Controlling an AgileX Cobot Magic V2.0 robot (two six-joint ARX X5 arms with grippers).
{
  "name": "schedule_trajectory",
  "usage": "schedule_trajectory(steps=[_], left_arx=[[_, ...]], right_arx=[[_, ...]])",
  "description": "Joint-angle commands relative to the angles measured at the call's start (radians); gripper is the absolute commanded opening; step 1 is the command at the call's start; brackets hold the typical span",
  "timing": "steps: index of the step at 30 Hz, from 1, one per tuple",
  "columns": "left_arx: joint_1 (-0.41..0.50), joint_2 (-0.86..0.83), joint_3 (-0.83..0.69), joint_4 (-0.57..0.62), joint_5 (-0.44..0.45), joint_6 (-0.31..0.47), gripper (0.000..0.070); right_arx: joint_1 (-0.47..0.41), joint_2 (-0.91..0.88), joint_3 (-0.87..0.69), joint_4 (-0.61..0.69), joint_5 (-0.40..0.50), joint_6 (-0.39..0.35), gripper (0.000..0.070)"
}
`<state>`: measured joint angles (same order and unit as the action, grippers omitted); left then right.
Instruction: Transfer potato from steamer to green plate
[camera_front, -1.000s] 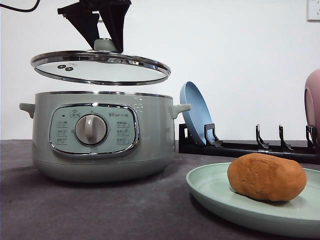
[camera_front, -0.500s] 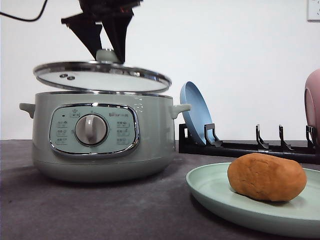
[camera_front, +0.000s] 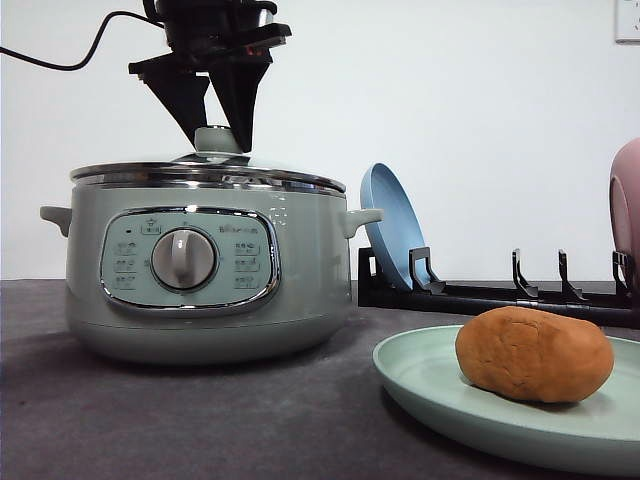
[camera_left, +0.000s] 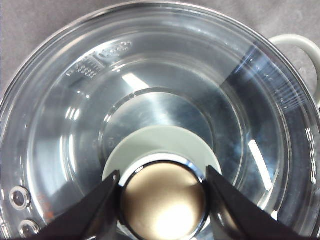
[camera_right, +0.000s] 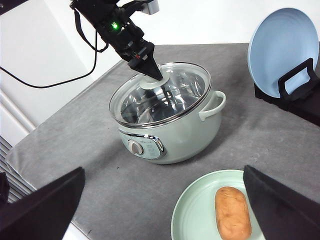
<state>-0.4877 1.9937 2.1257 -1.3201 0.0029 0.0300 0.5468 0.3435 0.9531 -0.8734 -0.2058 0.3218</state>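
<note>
Potato (camera_front: 534, 354) orange-brown, oval, matte, creased, lying on green plate (camera_front: 430, 385).
Steamer (camera_front: 205, 265) close by, glass lid (camera_front: 205, 174) seated on its rim; left gripper (camera_front: 217, 132) clamped on lid knob (camera_left: 164, 197). Right gripper (camera_right: 165, 210) spread wide above the plate. Blue plate (camera_front: 392, 226) upright in black rack (camera_front: 500, 296) behind.

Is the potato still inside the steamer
No, the potato lies on the green plate, beside the steamer with its glass lid on.
</note>
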Motion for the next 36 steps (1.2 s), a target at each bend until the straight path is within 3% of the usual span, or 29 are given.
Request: schedule_trajectory(steps=[1,16,36], left_arx=[[-0.008,0.052,0.027,0.025,0.002,-0.014,0.0],[-0.01,0.057,0.027,-0.067,0.002,-0.015,0.0],[-0.01,0.057,0.027,0.002,0.001,0.01,0.0]], right_arx=[[0.005,0.001,0.018,0.008,0.004,0.0,0.0643],[0.005,0.001,0.018,0.008,0.005,0.0,0.0643],[0.005,0.001,0.018,0.008,0.004,-0.017,0.0643]])
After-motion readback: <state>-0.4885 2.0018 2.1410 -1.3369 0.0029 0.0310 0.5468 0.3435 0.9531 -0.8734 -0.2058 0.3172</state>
